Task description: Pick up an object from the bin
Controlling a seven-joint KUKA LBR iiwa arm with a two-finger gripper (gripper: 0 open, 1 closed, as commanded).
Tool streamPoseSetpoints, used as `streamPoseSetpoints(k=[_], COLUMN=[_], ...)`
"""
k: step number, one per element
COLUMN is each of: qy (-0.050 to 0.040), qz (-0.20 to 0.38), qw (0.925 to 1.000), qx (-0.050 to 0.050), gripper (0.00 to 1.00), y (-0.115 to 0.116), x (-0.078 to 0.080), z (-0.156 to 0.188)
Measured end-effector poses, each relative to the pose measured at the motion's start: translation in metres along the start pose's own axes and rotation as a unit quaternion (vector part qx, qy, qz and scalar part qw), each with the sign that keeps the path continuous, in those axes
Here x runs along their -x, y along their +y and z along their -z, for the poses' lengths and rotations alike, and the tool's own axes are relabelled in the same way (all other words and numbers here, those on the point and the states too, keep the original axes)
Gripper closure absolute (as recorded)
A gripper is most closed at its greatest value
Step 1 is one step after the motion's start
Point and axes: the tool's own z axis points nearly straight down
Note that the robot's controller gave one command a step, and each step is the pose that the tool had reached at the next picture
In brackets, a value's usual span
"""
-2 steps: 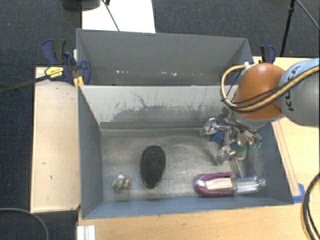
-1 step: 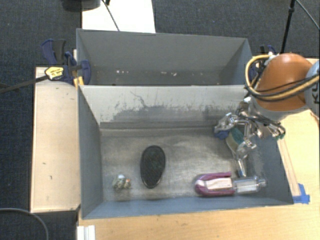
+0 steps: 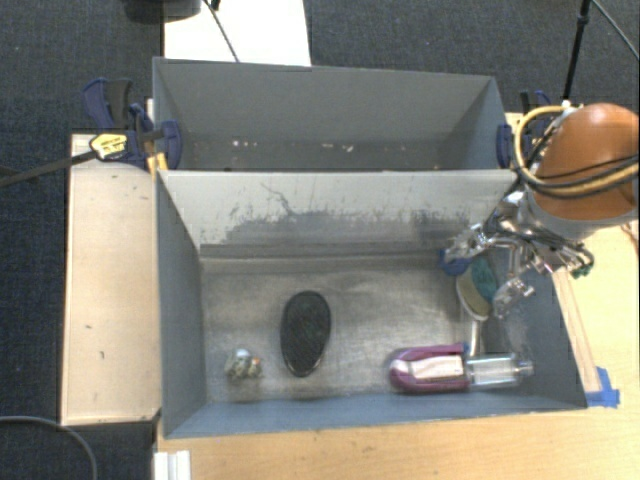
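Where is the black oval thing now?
On the bin floor, left of centre: the black oval lies between a small grey lump on its left and a purple-and-white item on its right.

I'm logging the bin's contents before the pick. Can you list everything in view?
oval brush-like thing: one, black, bin floor, left of the middle
crumpled lump: one, silver-grey, floor near the front left corner
purple and white item: one, with a clear plastic end pointing right, floor at the front right
teal and cream thing: one, right side, at the gripper; whether it is gripped cannot be told
bin: one, grey metal
gripper: one, metal, over the bin's right side
orange cover: one, on the wrist above the right rim, with cables
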Motion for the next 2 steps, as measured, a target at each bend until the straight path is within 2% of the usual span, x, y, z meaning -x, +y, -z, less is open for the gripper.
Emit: streamPoseSetpoints(k=[1, 2], qy=[0.0027, 0.0025], qz=[-0.091, -0.092], qw=[0.9959, 0.9958], qx=[-0.004, -0.004], gripper=[0.0, 1.0], y=[-0.0079, -0.0081], x=[0.0086, 0.0085], z=[-0.0364, -0.0363])
